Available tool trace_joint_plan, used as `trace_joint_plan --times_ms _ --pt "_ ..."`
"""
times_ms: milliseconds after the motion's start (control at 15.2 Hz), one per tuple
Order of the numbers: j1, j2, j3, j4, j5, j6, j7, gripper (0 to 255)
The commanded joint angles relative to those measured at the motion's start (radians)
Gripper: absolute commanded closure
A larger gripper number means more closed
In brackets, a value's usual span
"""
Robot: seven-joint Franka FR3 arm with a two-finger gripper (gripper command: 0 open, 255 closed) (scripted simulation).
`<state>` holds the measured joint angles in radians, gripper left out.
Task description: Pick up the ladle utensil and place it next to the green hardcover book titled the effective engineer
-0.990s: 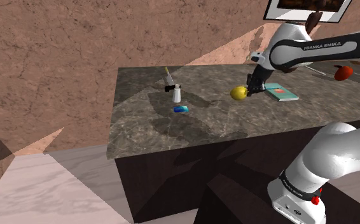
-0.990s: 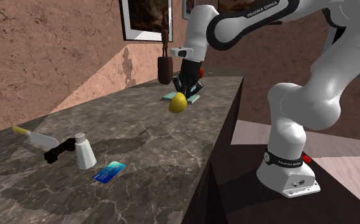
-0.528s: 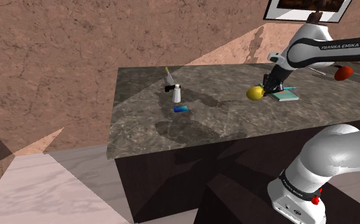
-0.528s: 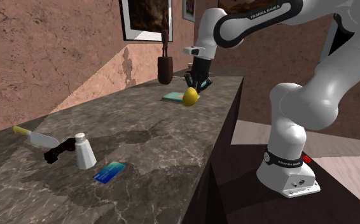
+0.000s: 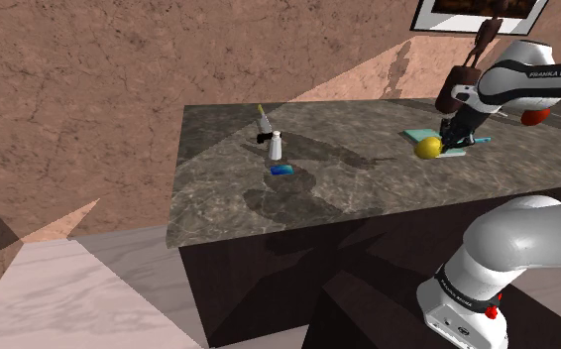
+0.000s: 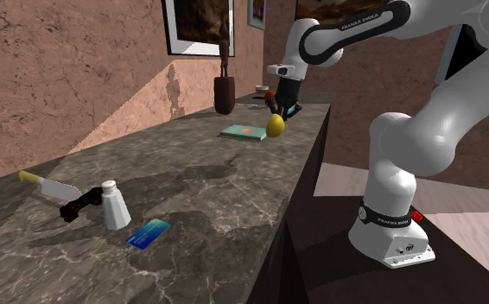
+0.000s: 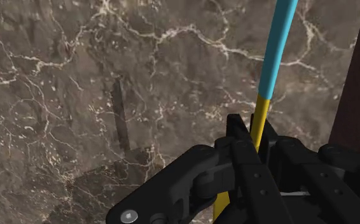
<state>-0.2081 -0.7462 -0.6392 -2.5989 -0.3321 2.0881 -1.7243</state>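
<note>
The white arm (image 5: 526, 87) is carrying the white lettering FRANKA EMIKA on its forearm, at the upper right of the shoulder view and the top of the second exterior view. Nothing on the book (image 6: 243, 132) cover is reading clearly.

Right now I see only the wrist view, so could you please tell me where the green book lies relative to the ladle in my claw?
Observer: The book lies flat on the counter; in the second exterior view the ladle shows its yellow bowl just to the book's right.
Operator: Is the counter's edge close there?
Observer: Yes, the bowl is near the edge on the arm side.
Operator: Anything else nearby?
Observer: A dark brown vase stands beyond the book, by the wall.
</note>
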Motion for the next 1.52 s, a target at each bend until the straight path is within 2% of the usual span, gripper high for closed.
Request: trace_joint_plan --times_ms 0,396,792,1452 --pt "-0.013 0.009 -0.047 0.032 -0.015 -0.016 -0.057 255" --pt "-0.024 0.058 -0.195 0.134 -0.044 -0.038 -0.215 255" --pt "0.015 0.131 -0.354 0.261 -0.042 -0.055 -0.365 255" --pt "0.048 0.178 -0.447 0.175 -0.058 0.088 -0.384 255"
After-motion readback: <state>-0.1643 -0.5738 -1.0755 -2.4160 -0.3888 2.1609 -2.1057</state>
